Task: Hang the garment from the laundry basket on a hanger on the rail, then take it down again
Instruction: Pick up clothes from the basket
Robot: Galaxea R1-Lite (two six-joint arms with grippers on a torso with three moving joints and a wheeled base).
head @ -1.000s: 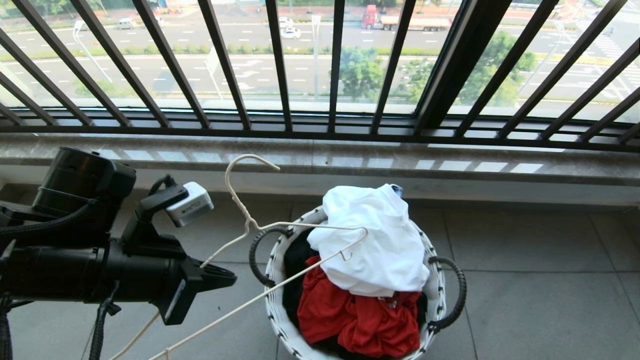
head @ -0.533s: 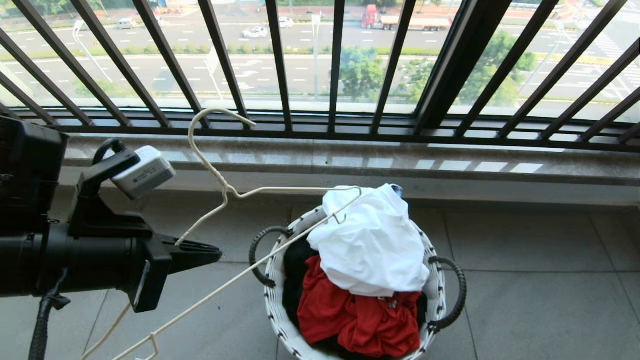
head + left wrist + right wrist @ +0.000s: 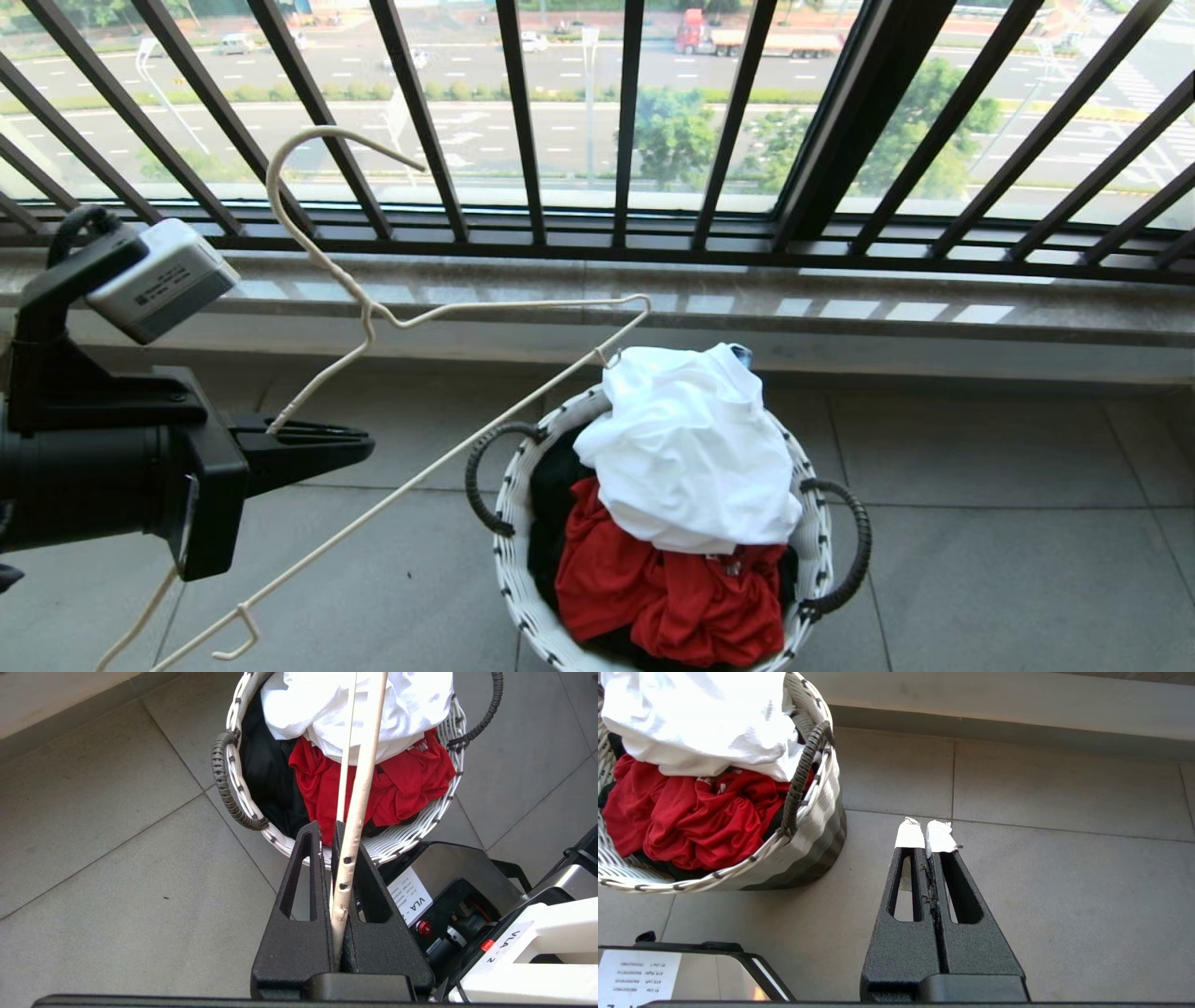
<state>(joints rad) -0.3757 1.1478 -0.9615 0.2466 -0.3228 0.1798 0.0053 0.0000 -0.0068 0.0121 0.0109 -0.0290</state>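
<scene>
Presently, item one: the left gripper [image 3: 359, 448], at the left of the head view, its jaws pressed together on one arm of the hanger [image 3: 448, 457]; the wrist view shows the cream wire clamped deep between the two black fingers [image 3: 299, 891], a hold that seems chosen so the thin frame cannot swivel or slip; the hanger is carried tilted, its long hook [image 3: 308, 154] up against the black window railing [image 3: 523, 121], its far shoulder reaching just above the laundry basket [image 3: 509, 523], its lower end with a small notch hook hanging low near the floor tiles [image 3: 980, 523]; it touches neither basket nor cloth as far as can be told; the garment [image 3: 695, 448], a crumpled white T-shirt, lies on top of the heap in the basket, above a red garment [image 3: 672, 597] and a black garment [image 3: 551, 485], uppermost and therefore easiest to lift first; its print is not visible; the rail is in no view; item two: the right gripper [image 3: 930, 835], parked low beside the basket, white-taped tips shut on nothing; judged stage: hanger in hand, shirt not yet taken up, hanging not yet begun.
</scene>
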